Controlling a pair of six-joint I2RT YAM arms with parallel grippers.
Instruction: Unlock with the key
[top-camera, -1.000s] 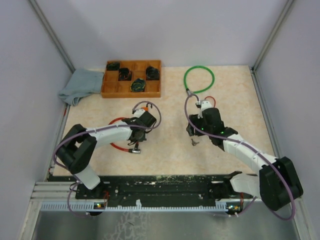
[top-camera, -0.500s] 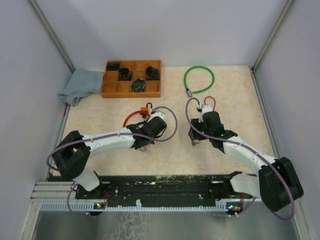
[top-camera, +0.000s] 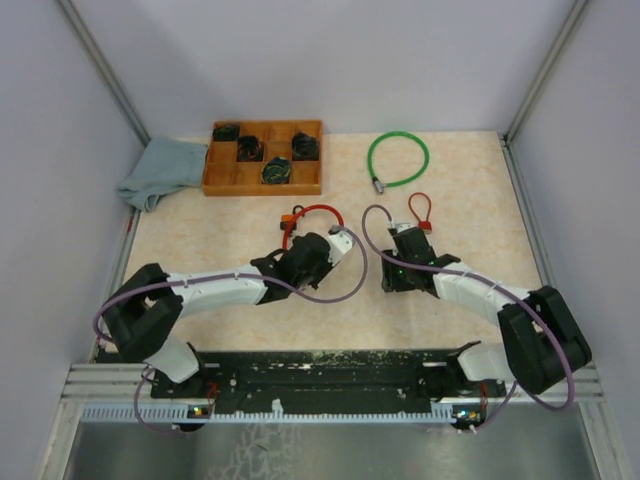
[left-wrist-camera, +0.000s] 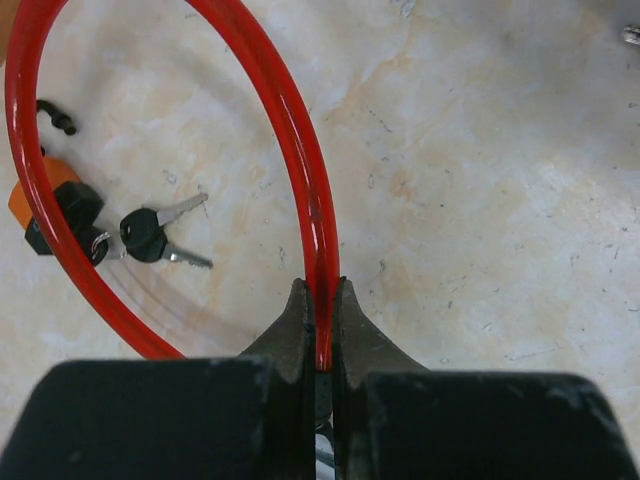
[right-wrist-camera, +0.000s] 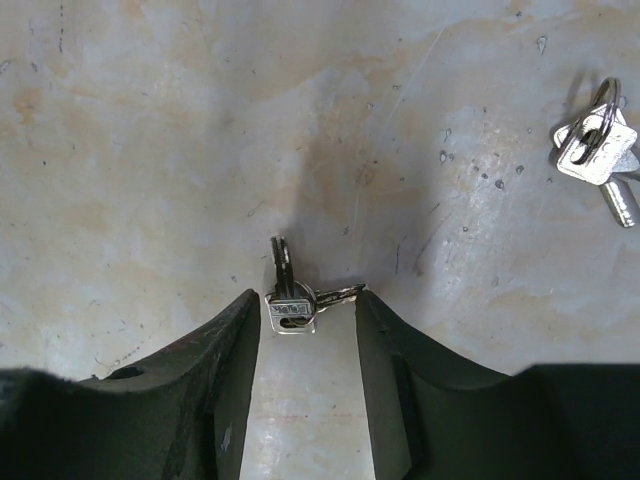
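Your left gripper (left-wrist-camera: 322, 345) has clamped tight on the red plastic-coated cable loop (left-wrist-camera: 285, 120) and dragged it from the left toward the middle, with the orange-and-black lock body (left-wrist-camera: 50, 205) staying where it was. Meanwhile your right gripper (right-wrist-camera: 308, 335) has dropped over the small silver keys (right-wrist-camera: 290, 305), jaws apart but narrowing, nothing pinched yet. With cable and key closer together, unlocking should be easier.

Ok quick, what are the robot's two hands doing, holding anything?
Left gripper: closed, holding the red cable.
Right gripper: open around the silver keys, not gripping them.
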